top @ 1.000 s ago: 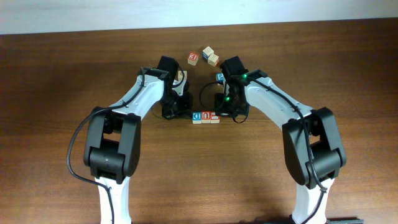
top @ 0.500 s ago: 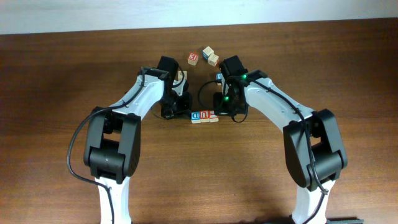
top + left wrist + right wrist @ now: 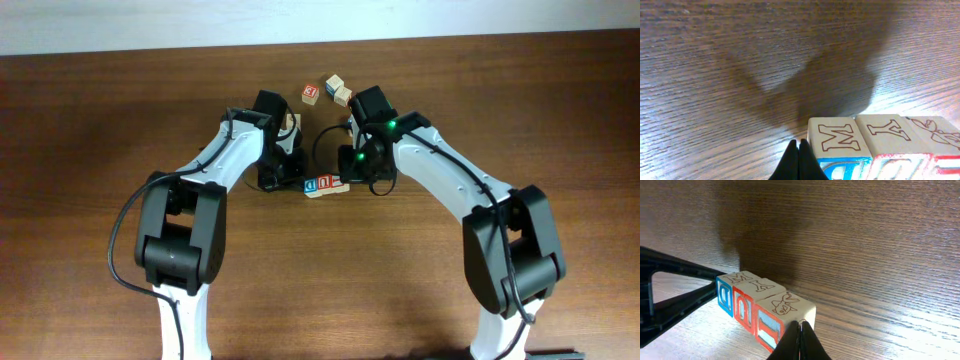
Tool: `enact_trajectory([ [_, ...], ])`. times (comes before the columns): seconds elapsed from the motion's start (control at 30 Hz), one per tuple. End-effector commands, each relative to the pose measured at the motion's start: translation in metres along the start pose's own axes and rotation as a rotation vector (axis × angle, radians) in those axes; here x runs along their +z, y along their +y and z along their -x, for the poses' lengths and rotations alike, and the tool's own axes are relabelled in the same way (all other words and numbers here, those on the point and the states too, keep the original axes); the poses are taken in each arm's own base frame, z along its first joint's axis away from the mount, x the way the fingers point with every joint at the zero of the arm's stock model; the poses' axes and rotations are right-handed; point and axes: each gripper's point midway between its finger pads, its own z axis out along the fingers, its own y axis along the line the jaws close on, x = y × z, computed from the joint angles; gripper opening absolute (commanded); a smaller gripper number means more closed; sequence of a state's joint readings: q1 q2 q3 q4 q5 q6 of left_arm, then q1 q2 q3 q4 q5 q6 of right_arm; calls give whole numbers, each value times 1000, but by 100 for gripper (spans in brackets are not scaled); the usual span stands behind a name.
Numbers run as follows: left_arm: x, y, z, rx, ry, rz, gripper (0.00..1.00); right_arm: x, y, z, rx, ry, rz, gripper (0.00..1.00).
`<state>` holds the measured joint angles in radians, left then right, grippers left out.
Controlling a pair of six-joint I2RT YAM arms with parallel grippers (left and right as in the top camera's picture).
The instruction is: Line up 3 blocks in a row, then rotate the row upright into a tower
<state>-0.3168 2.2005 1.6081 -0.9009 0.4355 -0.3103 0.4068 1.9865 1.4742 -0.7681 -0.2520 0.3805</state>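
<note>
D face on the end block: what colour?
Blue, on the end block; clearest from right wrist.

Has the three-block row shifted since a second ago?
Yes. The row of three blocks has slid slightly left and up-frame, toward the unmoved loose cubes at the far side, and now sits skewed.

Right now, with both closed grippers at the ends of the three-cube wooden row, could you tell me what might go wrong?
The shut right gripper sits at one corner of the pale wooden end cube; pushing there may split the row instead of turning it. The shut left gripper, beside the blue-D wooden cube, could slip past its corner.
</note>
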Motion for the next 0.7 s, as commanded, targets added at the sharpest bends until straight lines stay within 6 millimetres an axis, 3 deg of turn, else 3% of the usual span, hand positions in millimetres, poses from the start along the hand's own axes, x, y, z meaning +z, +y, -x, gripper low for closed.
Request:
enact_trajectory([
  [0.0, 3, -28, -6, 45, 29, -97, 0, -6, 41, -12, -74, 12, 104, 4],
  [0.67, 3, -28, -6, 46, 29, -97, 0, -5, 78, -20, -167, -5, 113, 4],
])
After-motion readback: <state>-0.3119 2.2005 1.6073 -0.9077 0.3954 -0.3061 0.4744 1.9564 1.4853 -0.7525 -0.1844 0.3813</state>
